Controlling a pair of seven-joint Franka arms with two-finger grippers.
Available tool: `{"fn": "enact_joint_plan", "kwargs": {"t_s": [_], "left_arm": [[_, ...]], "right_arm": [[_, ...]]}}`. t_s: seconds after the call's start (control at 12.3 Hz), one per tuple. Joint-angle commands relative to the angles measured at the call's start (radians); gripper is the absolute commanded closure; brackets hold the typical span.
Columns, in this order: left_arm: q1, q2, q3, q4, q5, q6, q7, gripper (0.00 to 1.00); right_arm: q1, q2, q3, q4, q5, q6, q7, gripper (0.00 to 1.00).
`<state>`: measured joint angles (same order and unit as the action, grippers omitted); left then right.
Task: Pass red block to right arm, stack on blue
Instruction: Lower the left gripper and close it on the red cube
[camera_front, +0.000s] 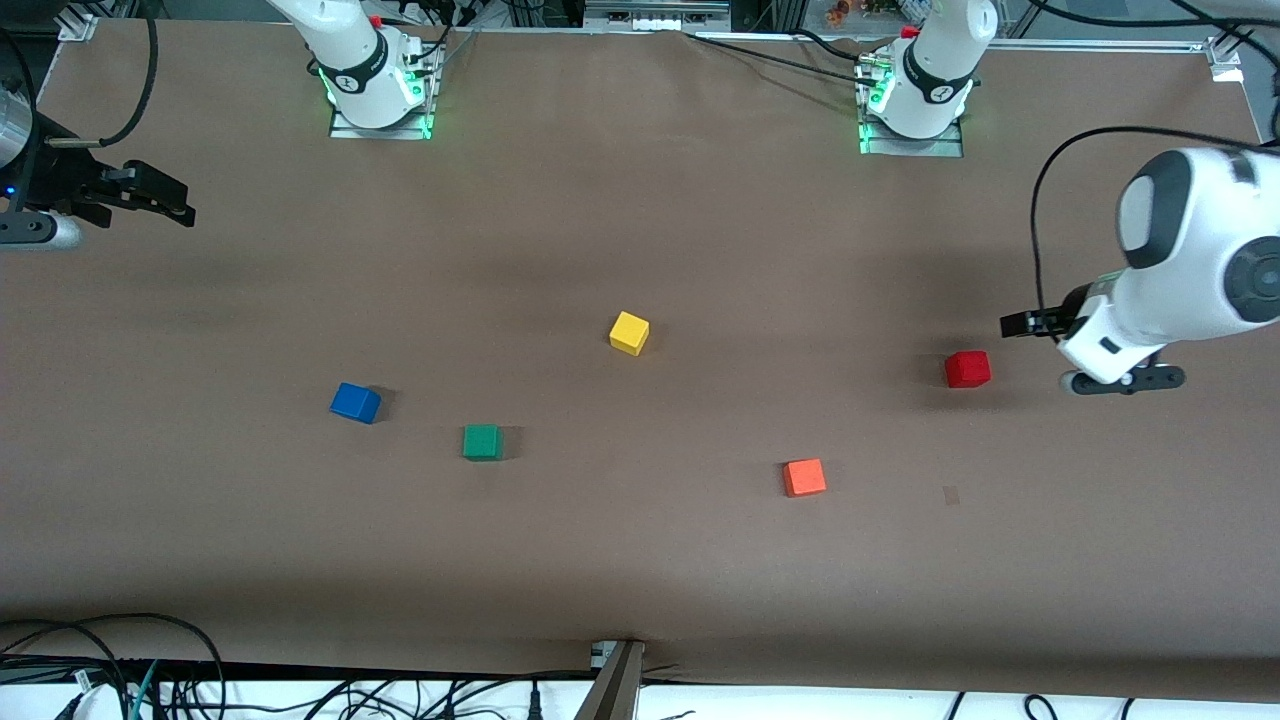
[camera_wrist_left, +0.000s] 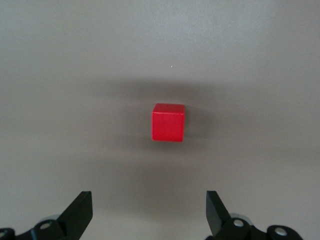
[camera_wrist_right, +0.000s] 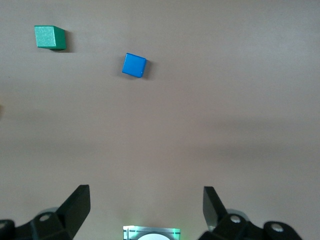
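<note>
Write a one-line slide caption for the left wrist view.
Open left gripper hovers above the red block, which sits alone and ungrasped on the brown table.

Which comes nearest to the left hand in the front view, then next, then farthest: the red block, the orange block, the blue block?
From the left hand, open above the table at the left arm's end:
1. Red block, on the table just beside it.
2. Orange block, nearer the front camera, toward the middle.
3. Blue block, toward the right arm's end.
</note>
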<state>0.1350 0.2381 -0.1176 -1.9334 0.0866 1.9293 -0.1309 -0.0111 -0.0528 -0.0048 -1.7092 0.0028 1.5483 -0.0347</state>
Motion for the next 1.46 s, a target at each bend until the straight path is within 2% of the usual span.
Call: {"fn": "enact_joint_plan", "kwargs": {"t_s": [0.0,0.32,0.57,1.06,1.14,1.38], "left_arm": [[0.003,0.032,-0.004,-0.097,-0.015,0.15,-0.022,0.0],[0.005,0.174,-0.004,-0.102,-0.008,0.339,-0.021,0.0],[0.006,0.225,-0.002,-0.104,-0.008,0.417,-0.015,0.0],[0.014,0.239,-0.004,-0.107,-0.007,0.424,-0.003,0.0],[0.018,0.239,-0.004,-0.107,-0.007,0.416,0.028,0.2],[0.02,0.23,-0.004,-0.105,-0.005,0.39,0.057,0.96]], "right_arm": [[0.0,-0.001,-0.001,0.017,0.013,-0.019,0.015,0.0],[0.0,-0.001,-0.001,0.017,0.013,-0.02,0.015,0.0],[0.0,-0.001,-0.001,0.017,0.013,-0.02,0.015,0.0],[0.0,-0.001,-0.001,0.017,0.013,-0.033,0.015,0.0],[0.0,-0.001,-0.001,0.017,0.013,-0.033,0.015,0.0],[0.0,-0.001,-0.001,0.019,0.013,-0.033,0.015,0.0]]}}
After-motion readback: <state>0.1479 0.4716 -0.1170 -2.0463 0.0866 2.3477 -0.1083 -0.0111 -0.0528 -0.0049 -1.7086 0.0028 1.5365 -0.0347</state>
